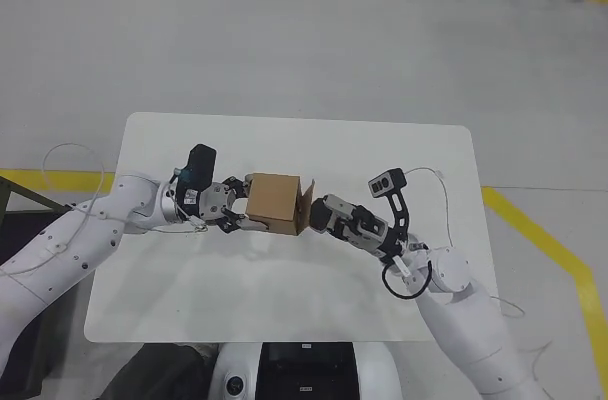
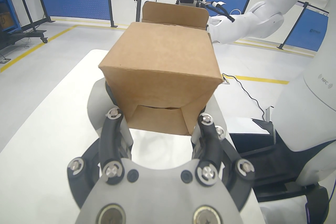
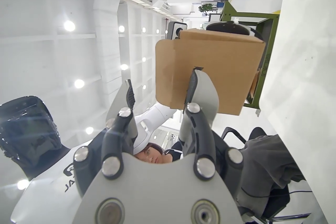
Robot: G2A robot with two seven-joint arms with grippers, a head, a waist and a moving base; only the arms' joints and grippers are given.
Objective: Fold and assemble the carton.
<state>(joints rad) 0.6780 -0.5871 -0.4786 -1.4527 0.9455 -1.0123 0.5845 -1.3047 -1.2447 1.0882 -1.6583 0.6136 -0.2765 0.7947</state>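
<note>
Carton point(image 1: 274, 202): it is held on its side between the two grippers, with the middle of the white table point(image 1: 284, 300) under it. It does not touch the table.
Left gripper point(image 2: 157, 107): at the carton's closed end. Its fingers point(image 2: 113, 117) are closed in on both sides of this end, so it has hold of the carton. We think this grip steadies the carton while the other end is worked.
Flap point(image 3: 164, 70): it stands out from the carton's opposite end, not yet folded in.
Right gripper point(image 3: 162, 78): at the carton's flap end and about half open, holding nothing. One finger point(image 3: 202, 93) rests against the carton's side and the other is free in the air, with the flap's edge between them.
Reason: we judge that the right gripper is placed like this to push or pinch the flap.
Stage: the carton already has its box shape, and closing this end is what remains.
</note>
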